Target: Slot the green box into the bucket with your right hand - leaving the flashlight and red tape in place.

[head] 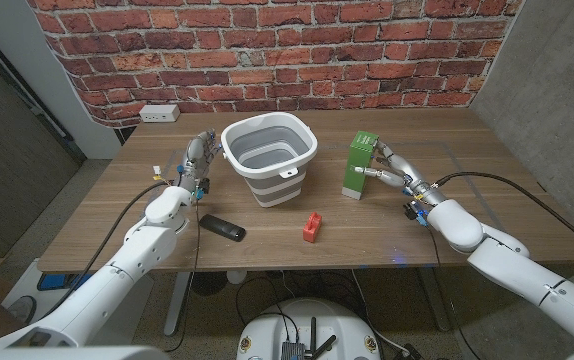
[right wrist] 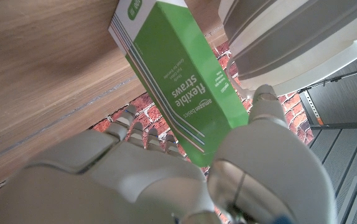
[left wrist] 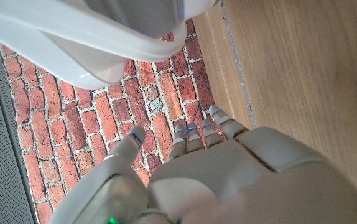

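Your right hand [head: 392,170] is at the green box [head: 359,165], which stands upright on the table [head: 487,200] just to the right of the bucket [head: 270,158]. In the right wrist view the thumb [right wrist: 267,102] lies along one face of the box [right wrist: 185,81] and the fingers [right wrist: 125,118] reach past the other, so the hand is around the box, though whether it has a grasp on it firm enough to lift I cannot tell. The box looks to have its base on the wood, not yet raised. Your left hand [head: 199,160] waits beside the bucket's left wall, fingers out and holding nothing; the left wrist view shows its fingers [left wrist: 194,134] extended near the bucket rim [left wrist: 91,56]. Risks from here: the box is tall and narrow, so a loose or off-centre pinch could tip it toward the bucket or let it twist in the hand. Lifting too low may clip the bucket's rim and shove the bucket into the left hand. The red tape [head: 312,227] and the flashlight [head: 223,227] lie toward the front edge, nearer you than the bucket; a dropped elbow or low swing could knock them, so keep the path high and direct.
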